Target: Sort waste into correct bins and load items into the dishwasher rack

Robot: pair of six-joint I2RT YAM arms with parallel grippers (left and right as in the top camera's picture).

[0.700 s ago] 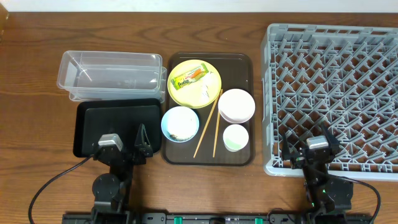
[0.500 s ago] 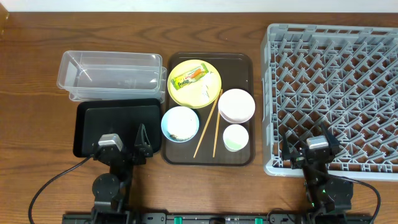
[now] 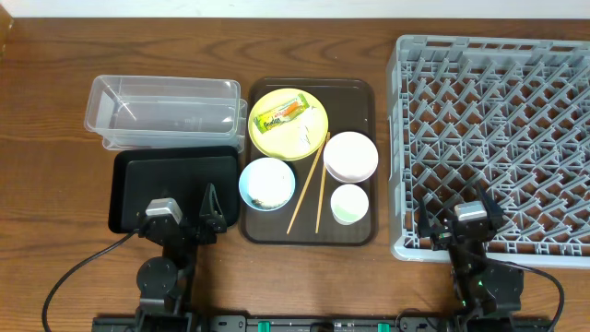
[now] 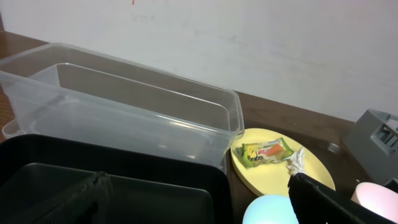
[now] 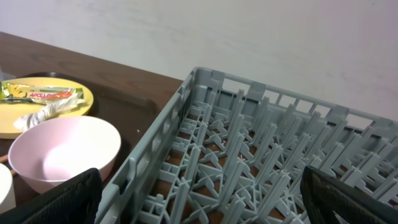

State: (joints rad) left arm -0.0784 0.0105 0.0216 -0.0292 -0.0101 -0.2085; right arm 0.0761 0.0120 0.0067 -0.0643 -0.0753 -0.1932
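Toward 11 o'clock on yellow plate (image 3: 277, 144), snack wrapper (image 3: 279, 113): likely light, crinkly, slippery film; I'd pinch a sealed end. Left gripper (image 4: 199, 200) and right gripper (image 5: 202, 200) both spread wide, empty.

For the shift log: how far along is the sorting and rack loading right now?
Done: nothing; the dishwasher rack, clear tub and black tray are empty. In hand: nothing; left gripper and right gripper are open. Left: wrapper and white scrap on the yellow plate, pink bowl, blue bowl, cup, chopsticks, all on the brown tray.
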